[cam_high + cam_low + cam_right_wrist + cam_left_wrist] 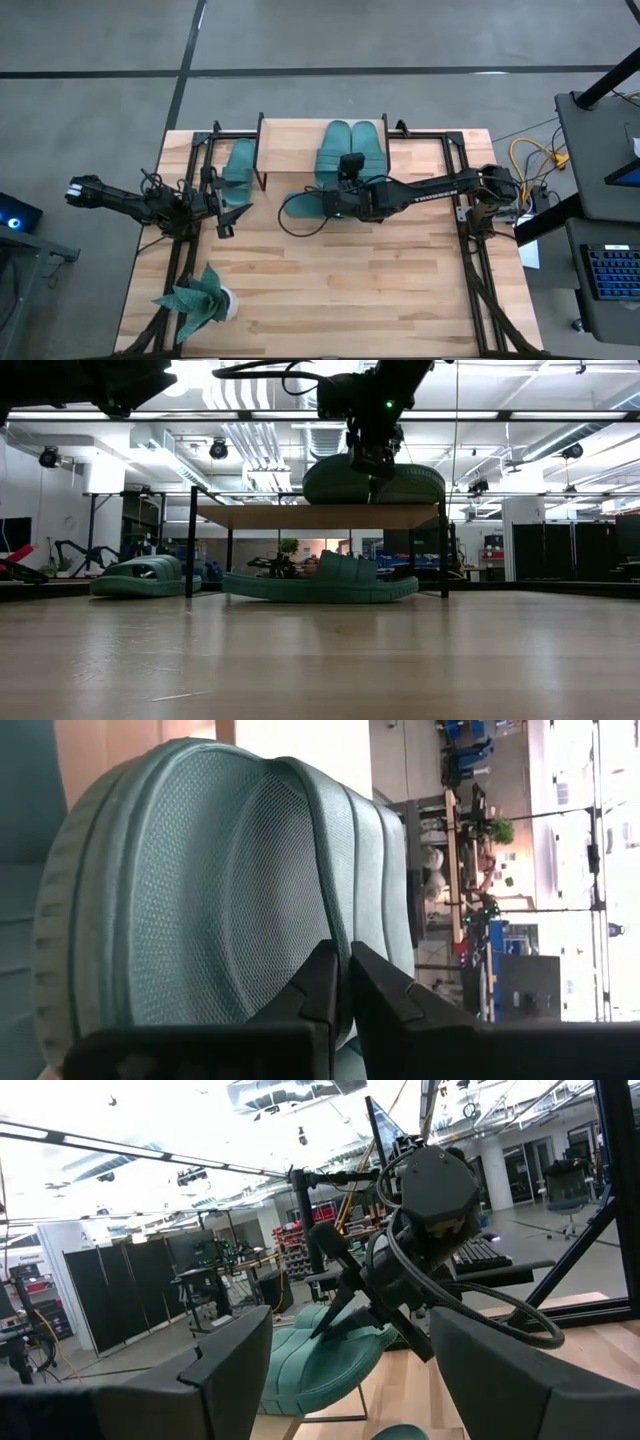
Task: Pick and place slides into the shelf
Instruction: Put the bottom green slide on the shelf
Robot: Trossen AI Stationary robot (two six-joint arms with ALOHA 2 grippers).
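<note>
Two teal slides [350, 150] lie side by side on the right half of the shelf's plank top [290, 145]. My right gripper [348, 178] is at their near ends, shut on one of them [345, 480]. A third slide [320, 580] lies on the table at the shelf's front, below that gripper. The fourth [238, 163] lies on the table just left of the shelf. My left gripper [228, 218] hovers open near the shelf's left front leg and holds nothing. My right gripper pinches the raised side rim [335, 920] of a slide on the shelf, near its near end, between its two fingers [318, 982]. It comes from the front, tilted down. The slide appears to rest flat on the plank.
A teal leafy plant in a white pot [200, 300] stands near the table's near left corner. Black frame rails [470, 250] run along the table's left and right sides. The middle and near part of the tabletop [350, 290] is bare wood.
</note>
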